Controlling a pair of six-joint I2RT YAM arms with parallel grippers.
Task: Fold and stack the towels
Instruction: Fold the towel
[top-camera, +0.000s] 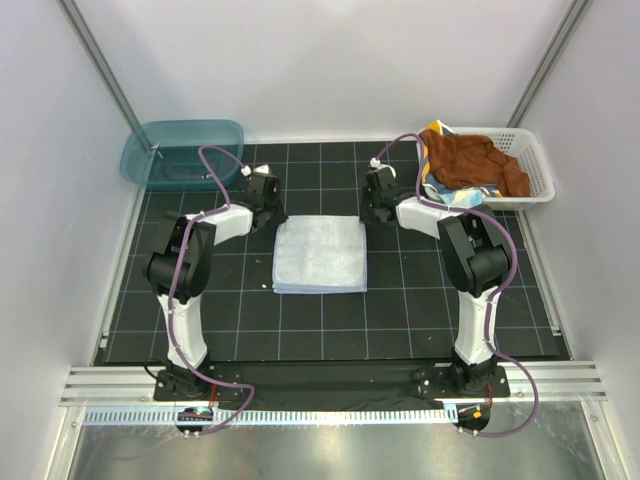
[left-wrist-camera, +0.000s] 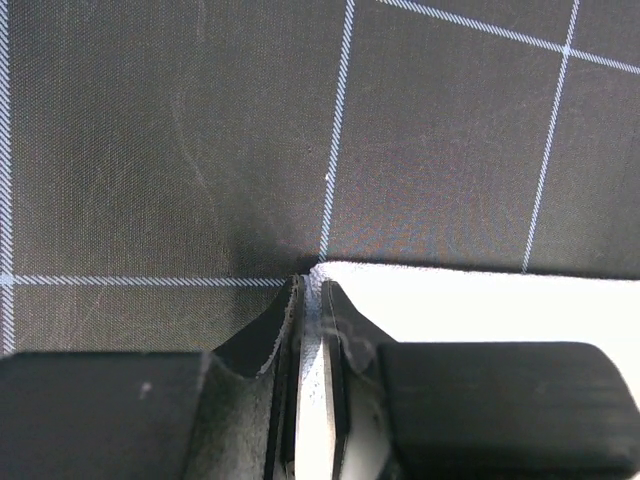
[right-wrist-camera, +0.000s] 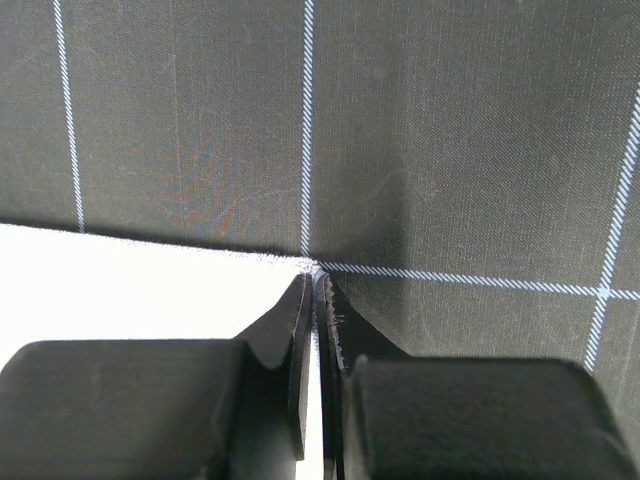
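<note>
A pale blue/white towel (top-camera: 320, 257) lies folded as a near square on the black grid mat. My left gripper (top-camera: 275, 219) is at its far left corner, shut on the cloth's corner (left-wrist-camera: 312, 285). My right gripper (top-camera: 368, 215) is at its far right corner, shut on that corner (right-wrist-camera: 318, 272). The towel shows bright white in the left wrist view (left-wrist-camera: 480, 300) and in the right wrist view (right-wrist-camera: 130, 290). A rust-brown towel (top-camera: 478, 160) lies heaped in the white lattice basket (top-camera: 532, 170) over a navy and yellow one (top-camera: 440, 190).
A teal plastic tub (top-camera: 183, 152) stands at the far left corner of the mat. The basket stands at the far right. Metal frame posts and white walls bound the cell. A rail runs along the near edge (top-camera: 320, 385).
</note>
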